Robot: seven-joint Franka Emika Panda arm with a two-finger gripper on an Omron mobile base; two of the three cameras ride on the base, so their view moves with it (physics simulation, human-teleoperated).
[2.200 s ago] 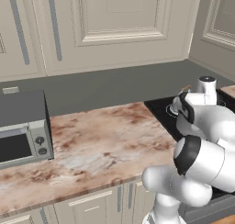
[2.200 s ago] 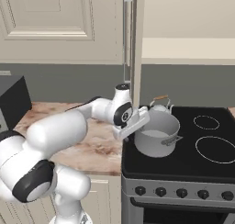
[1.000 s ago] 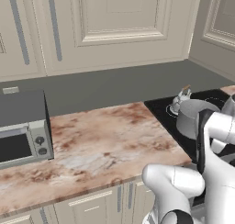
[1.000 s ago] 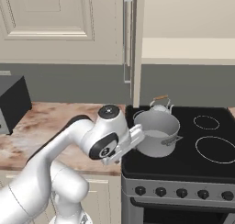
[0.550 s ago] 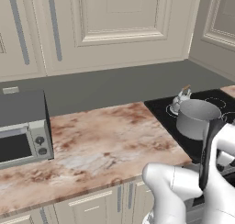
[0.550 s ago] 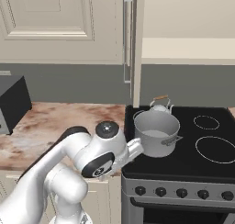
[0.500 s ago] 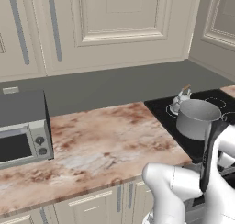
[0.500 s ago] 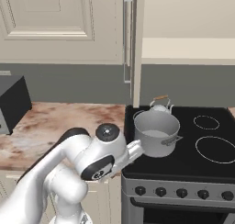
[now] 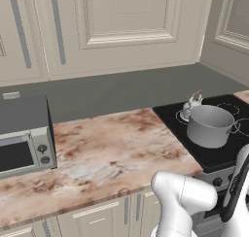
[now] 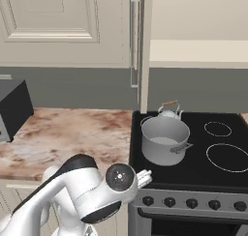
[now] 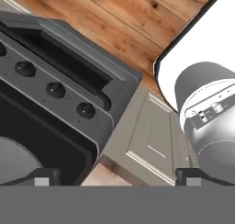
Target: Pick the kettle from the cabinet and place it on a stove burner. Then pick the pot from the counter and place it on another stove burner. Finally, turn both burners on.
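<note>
Gripper (image 11: pixel 114 177) low at stove's near left corner, jaws spread wide, nothing between them; finger tips (image 11: pixel 43 176) far apart. Knobs (image 11: pixel 55 89) in row on stove front, just beyond fingers. Arm (image 10: pixel 92 191) folded low before cupboard fronts. Counter (image 9: pixel 97 158) left of stove (image 10: pixel 213 169). Pot (image 10: pixel 164 139) upright on near left burner. Kettle (image 10: pixel 168 111) just behind pot on far left burner, nearly touching. Two right burners (image 10: pixel 227 156) bare. Microwave (image 9: pixel 22 134) at counter's left. Cabinet shelf (image 10: pixel 198 53) above stove.
</note>
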